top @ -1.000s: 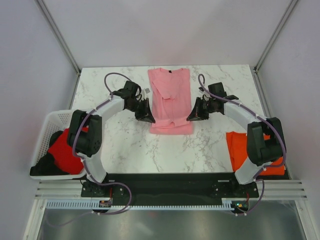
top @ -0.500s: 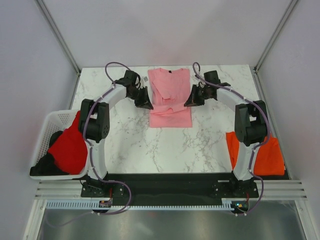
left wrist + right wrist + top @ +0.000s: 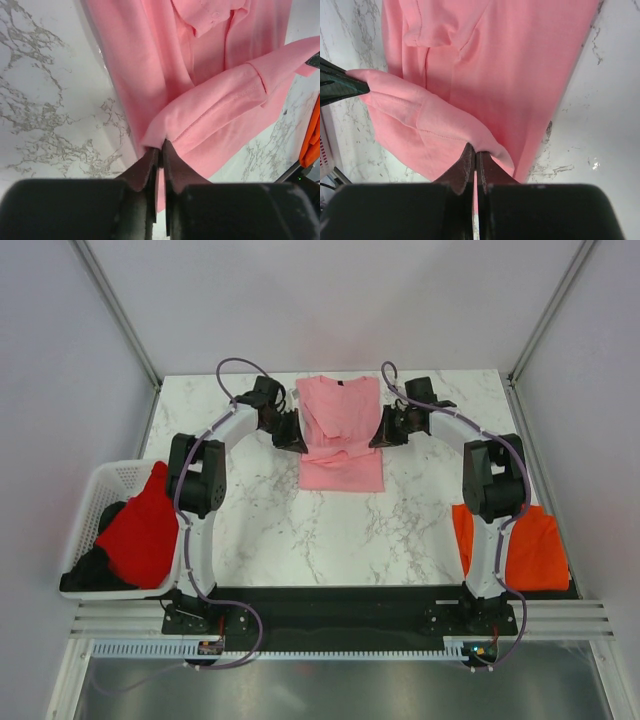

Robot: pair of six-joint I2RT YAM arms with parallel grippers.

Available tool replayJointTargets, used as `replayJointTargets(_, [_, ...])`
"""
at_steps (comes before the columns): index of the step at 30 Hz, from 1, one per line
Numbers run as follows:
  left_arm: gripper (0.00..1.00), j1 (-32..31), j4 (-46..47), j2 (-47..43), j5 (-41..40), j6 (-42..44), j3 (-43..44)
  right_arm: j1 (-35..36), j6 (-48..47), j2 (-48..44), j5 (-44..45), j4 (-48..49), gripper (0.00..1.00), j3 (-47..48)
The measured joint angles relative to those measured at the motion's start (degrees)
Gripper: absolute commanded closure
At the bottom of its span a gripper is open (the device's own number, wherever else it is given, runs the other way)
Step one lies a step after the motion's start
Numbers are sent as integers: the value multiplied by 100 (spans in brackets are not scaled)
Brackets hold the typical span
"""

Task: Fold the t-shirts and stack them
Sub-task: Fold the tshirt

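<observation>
On the marble desk point(image 3: 250, 520), the pink t-shirt point(image 3: 340, 410) lies flat at the middle of the far edge. The orange t-shirt point(image 3: 520, 545) sits at the near right corner. The red t-shirt point(image 3: 140, 530) is heaped in the white basket point(image 3: 100, 485) off the left edge.

We judge the pink one to be mid-fold. Our left gripper point(image 3: 160, 147) and right gripper point(image 3: 474, 152) are each clamped on a hem corner, raised over the body. Next we should let go of both corners about where they are.
</observation>
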Motion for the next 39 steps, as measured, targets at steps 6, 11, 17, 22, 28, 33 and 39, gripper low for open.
replayJointTargets(6, [54, -7, -33, 20, -251, 160, 201, 0, -59, 81, 101, 35, 61, 138])
replayJointTargets(11, [46, -4, -44, -63, -566, 284, 254, -20, -160, 39, 234, 37, 50, 129])
replayJointTargets(17, [26, 0, -118, -1104, -726, 332, -804, -275, -162, -946, 188, 59, 49, -669])
replayJointTargets(22, [21, 87, -254, -1845, 9, 289, -1740, -520, -17, -1919, -118, 72, 48, -1862])
replayJointTargets(28, [29, 289, -240, -1674, 929, -15, -2339, -627, 575, -1849, -702, 334, 48, -3097])
replayJointTargets(33, [36, 337, -57, -1419, 1384, -249, -2341, -629, 946, -1698, -949, 595, 48, -3322])
replayJointTargets(39, [39, 334, 118, -1097, 1622, -404, -2339, -632, 1134, -1453, -1032, 909, 50, -3292])
